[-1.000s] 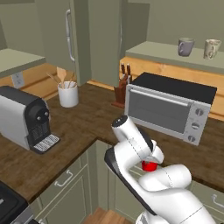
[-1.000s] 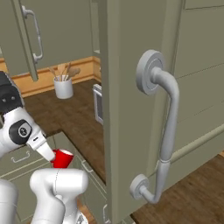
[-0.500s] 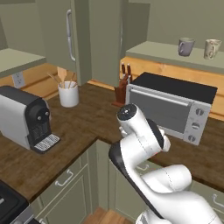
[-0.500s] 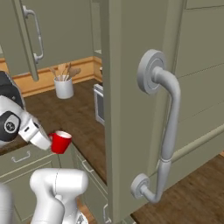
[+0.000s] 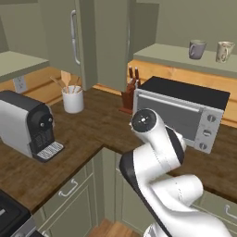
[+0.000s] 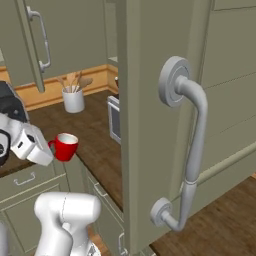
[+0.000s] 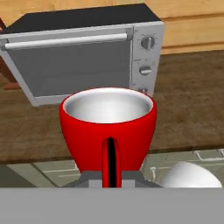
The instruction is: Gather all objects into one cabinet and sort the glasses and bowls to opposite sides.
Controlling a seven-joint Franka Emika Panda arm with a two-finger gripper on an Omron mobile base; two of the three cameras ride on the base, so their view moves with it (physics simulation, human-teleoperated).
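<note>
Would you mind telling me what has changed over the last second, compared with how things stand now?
The arm has carried the red cup upward, away from the robot's body, with the tool shut on its handle throughout; in the hand view it faces the toaster oven. Nothing was taken or let go. The grey mug and cream mug stayed on the shelf, and the utensil crock and coffee machine stayed on the counter.

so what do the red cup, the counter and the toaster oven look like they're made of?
Red cup: looks like glazed ceramic, with a glossy red outside, a pale shiny inside and soft highlights; could be plastic. Counter: dark wood, with visible plank grain and a matte finish. Toaster oven: brushed silver metal front with a greyish glass door, metal knobs and a black top.
</note>
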